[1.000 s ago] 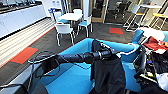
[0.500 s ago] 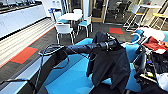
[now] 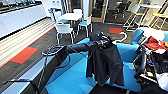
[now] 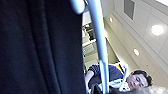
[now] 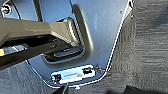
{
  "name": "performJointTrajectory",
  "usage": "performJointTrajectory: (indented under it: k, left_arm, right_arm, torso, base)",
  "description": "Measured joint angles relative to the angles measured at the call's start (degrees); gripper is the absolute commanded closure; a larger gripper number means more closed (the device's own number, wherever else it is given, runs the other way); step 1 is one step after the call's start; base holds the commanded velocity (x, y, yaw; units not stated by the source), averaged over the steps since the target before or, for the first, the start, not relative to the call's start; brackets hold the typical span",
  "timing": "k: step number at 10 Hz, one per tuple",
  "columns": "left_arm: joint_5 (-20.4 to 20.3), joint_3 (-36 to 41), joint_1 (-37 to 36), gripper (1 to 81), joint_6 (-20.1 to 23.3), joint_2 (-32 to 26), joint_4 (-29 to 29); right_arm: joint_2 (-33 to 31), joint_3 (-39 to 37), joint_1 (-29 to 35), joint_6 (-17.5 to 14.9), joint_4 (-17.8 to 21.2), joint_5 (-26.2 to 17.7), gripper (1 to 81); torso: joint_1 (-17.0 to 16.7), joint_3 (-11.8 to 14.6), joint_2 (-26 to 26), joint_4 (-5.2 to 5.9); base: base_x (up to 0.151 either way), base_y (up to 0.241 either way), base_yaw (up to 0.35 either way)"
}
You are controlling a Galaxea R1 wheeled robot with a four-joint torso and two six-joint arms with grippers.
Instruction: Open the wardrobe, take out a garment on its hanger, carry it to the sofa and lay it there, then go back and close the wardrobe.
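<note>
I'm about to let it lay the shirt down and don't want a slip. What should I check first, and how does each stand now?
1. Garment hangs from left claw: ok.
2. Garment is over the sofa seat: ok.
3. Hanger with the garment: ok.
4. Claw's hold on the hanger: cannot tell.
5. Seat under the garment bare: ok.
6. Hem touching the seat: cannot tell.

The garment (image 3: 106, 63) hides the left claw (image 3: 106, 42) and much of the hanger (image 4: 98, 37)
</note>
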Motion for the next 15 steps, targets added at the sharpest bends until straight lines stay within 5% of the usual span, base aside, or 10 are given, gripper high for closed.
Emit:
performJointTrajectory:
  k: [4, 8, 10, 14, 15]
  left_arm:
    - [3.54, -10.42, 0.91, 81.1, -0.02, 0.54, 0.55]
    - [4.46, -12.24, 6.46, 81.1, 0.04, 0.41, 4.92]
    - [5.25, -10.59, 12.45, 81.1, 0.02, -0.51, 7.28]
    - [4.99, -6.68, 14.74, 81.1, 0.15, -7.74, 10.22]
    - [4.95, -6.01, 15.92, 81.1, 0.26, -8.34, 11.24]
  right_arm:
    - [0.39, 0.0, 0.12, 0.0, 0.0, -0.09, 1.0]
    - [0.33, 0.0, -0.02, 0.0, -0.01, -0.02, 1.0]
    - [0.3, 0.0, -0.24, 0.0, -0.01, -0.06, 1.0]
    - [-0.09, -0.05, -0.13, 0.02, 0.0, 0.05, 1.0]
    - [-0.27, -0.07, 0.04, 0.02, 0.0, 0.09, 1.0]
  torso:
    - [0.0, -0.02, 0.0, 0.0]
    - [0.0, -0.02, 0.0, 0.18]
    - [0.0, -0.02, 0.0, 2.58]
    - [0.0, -0.02, 0.0, 9.83]
    - [0.0, -0.02, 0.0, 10.62]
  base:
    - [0.0, 0.0, 0.0]
    - [0.0, 0.0, 0.0]
    - [0.0, 0.0, 0.0]
    - [0.0, 0.0, 0.0]
    - [0.0, 0.0, 0.0]
